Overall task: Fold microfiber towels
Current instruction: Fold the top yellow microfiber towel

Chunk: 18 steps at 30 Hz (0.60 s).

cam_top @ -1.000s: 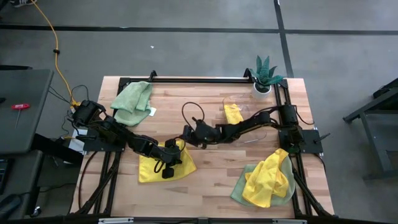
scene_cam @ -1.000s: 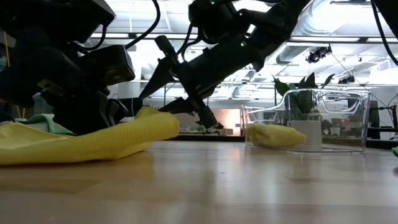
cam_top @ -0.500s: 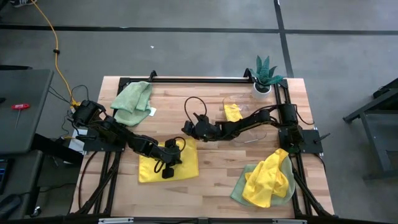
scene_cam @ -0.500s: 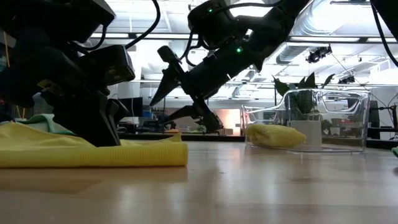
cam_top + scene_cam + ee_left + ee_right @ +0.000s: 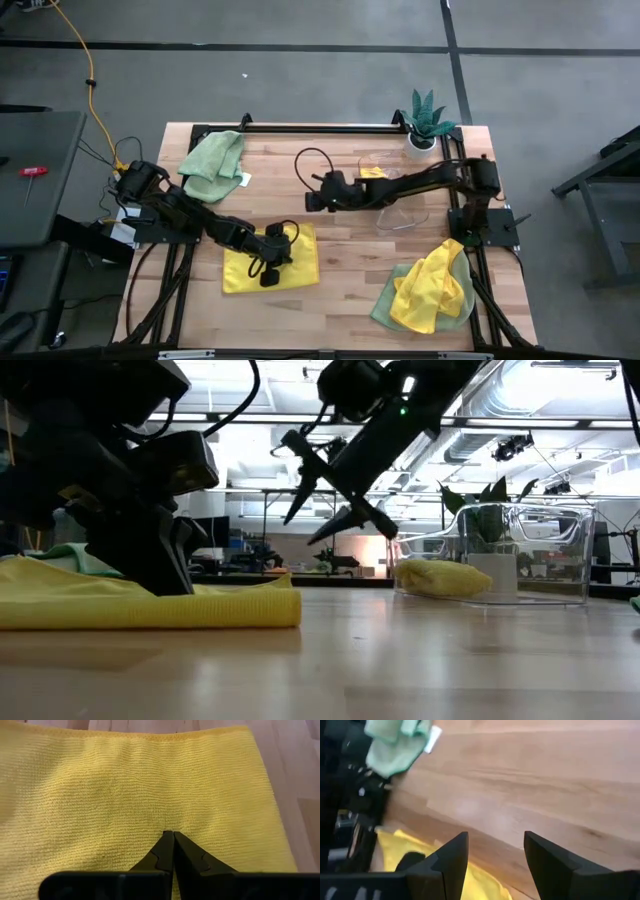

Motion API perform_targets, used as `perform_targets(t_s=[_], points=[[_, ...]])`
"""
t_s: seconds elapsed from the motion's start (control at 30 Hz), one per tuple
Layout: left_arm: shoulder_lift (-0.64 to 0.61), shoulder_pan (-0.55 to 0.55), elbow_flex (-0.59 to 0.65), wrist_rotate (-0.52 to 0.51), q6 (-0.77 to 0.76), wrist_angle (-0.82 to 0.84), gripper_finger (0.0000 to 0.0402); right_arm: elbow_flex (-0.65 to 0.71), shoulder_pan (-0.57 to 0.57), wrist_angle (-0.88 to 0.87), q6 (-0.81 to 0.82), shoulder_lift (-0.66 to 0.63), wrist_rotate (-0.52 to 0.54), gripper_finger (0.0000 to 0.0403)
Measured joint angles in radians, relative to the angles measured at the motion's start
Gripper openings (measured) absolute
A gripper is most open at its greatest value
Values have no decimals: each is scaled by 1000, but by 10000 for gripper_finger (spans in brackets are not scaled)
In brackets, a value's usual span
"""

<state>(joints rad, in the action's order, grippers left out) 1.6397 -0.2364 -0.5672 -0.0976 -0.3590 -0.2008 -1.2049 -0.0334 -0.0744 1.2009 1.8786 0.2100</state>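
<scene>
A bright yellow microfiber towel (image 5: 300,262) lies folded flat on the wood table (image 5: 340,300), left of centre toward the near edge. My left gripper (image 5: 173,834) is shut, its tips down on the towel's top. My right gripper (image 5: 305,525) hangs open and empty above the table's middle, to the far right of that towel; in the high view my right gripper (image 5: 310,197) is clear of the cloth. My left gripper presses its shut fingertips down on the yellow towel's upper layer (image 5: 170,822), near the middle of the folded cloth. The fingers slant down from the table's left side. The towel lies flat on the table under them.
A pale green towel (image 5: 212,155) lies crumpled at the far left. A heap of yellow and green towels (image 5: 430,290) lies at the near right. A clear container (image 5: 500,550) holds a folded yellow towel (image 5: 440,576); a potted plant (image 5: 425,120) stands at the far right.
My right gripper has risen and drawn back from the yellow towel toward the table's far right, rolling as it went. The towel's right edge, bulged up a second ago, now lies flat and square. My left gripper has stayed on the cloth.
</scene>
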Motion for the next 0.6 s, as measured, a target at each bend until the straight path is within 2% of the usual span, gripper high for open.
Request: perform_targets(t_s=[0.13,0.23,0.33,0.4,0.5,0.6], points=[[-73,23,-52,17,36,112,0,0,0,9,-120,-52,-11,183],[-140,48,-80,-40,75,242,0,0,-2,-6,-209,-101,-4,183],[-187,81,-85,-109,127,256,0,0,-10,-15,-278,-149,-1,183],[-186,113,-85,-114,150,246,0,0,-13,-27,-309,-172,-1,183],[-137,164,-85,-59,150,225,0,0,-14,-29,-326,-189,-9,183],[-67,192,-84,16,102,184,0,0,-13,-32,-331,-191,-64,183]])
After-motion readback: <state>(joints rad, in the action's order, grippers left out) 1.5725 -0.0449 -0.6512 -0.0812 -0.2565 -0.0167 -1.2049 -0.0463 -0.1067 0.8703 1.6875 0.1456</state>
